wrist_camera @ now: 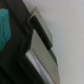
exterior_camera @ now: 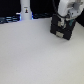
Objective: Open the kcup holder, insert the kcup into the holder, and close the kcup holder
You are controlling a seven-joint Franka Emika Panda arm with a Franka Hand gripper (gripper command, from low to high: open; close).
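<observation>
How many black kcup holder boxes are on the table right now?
1. The kcup holder sits toward the far side at the exterior view's right, with the gripper just above it. The arm hides what lies behind it.

Exterior view raised and set back, looking down across a pale table (exterior_camera: 35, 55), arm over a black kcup holder (exterior_camera: 62, 31) at far right, wrist view pressed close against that same holder (wrist_camera: 20, 45), blurred.
</observation>
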